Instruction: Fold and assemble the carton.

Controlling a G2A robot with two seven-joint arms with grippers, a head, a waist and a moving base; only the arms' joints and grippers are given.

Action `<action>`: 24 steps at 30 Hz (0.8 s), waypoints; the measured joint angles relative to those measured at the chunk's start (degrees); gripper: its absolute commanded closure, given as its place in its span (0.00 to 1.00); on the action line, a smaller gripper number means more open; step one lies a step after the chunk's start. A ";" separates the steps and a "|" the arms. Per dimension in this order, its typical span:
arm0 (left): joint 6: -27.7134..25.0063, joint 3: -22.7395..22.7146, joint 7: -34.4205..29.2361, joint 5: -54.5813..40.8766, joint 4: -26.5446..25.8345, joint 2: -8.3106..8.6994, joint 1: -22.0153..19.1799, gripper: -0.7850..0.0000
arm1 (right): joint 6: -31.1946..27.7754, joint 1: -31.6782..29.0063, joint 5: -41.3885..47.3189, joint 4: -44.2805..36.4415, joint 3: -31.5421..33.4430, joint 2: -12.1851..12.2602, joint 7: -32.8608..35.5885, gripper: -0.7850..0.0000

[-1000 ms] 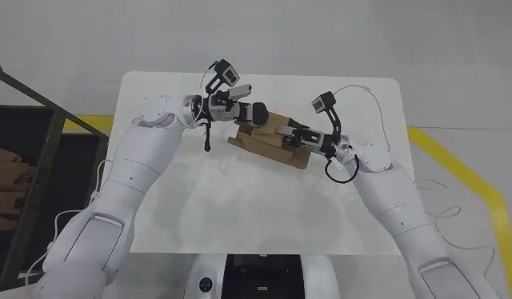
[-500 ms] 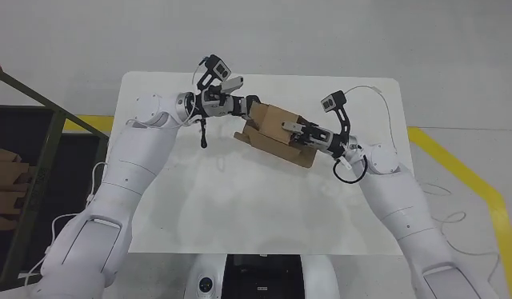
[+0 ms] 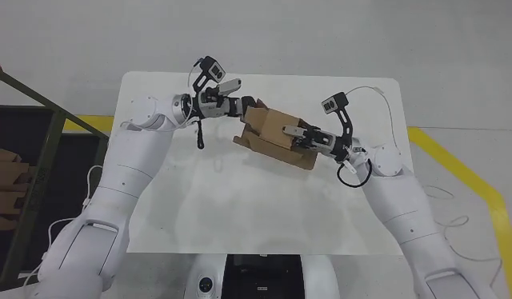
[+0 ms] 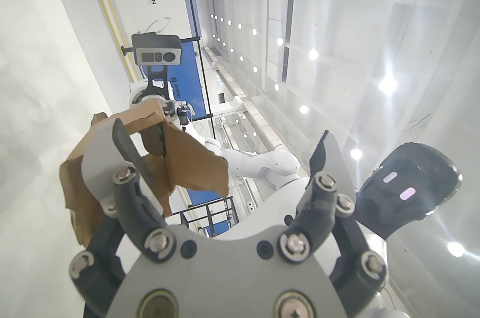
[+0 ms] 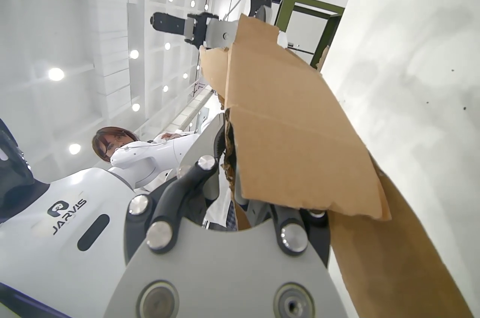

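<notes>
The carton (image 3: 276,133) is half squared up, well above the table (image 3: 240,211). The right tool (image 3: 302,137) pinches one end wall. At the other end the left tool (image 3: 250,107) stands spread, one finger against a flap. Next, I'd guess, that flap needs pressing inward.

The carton (image 3: 276,133) is plain brown cardboard, partly opened into a box, at a slant over the tabletop (image 3: 240,211) before me. Its ragged end flaps stand loose.
</notes>
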 measured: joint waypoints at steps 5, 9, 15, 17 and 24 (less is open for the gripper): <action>0.37 0.13 -0.89 -0.13 -0.02 -0.01 -0.17 0.00 | 0.45 -0.77 0.04 -1.25 -0.77 -0.03 0.86 1.00; 0.72 0.98 -1.97 -0.18 0.08 -0.19 -0.38 0.00 | 0.72 -0.98 0.48 -2.55 -1.87 -0.21 1.73 1.00; 0.55 1.83 -2.49 -0.62 0.02 -0.48 -0.73 0.00 | 0.57 -0.89 0.44 -2.64 -1.98 -0.28 0.80 1.00; 0.12 1.80 -2.31 -0.55 0.01 -0.50 -0.76 0.00 | 0.22 -0.86 0.15 -2.22 -1.53 -0.22 -0.15 1.00; -0.79 0.54 -0.97 0.74 -0.89 -0.14 0.03 0.00 | -1.13 -1.04 -2.02 -1.13 1.11 0.15 -5.98 1.00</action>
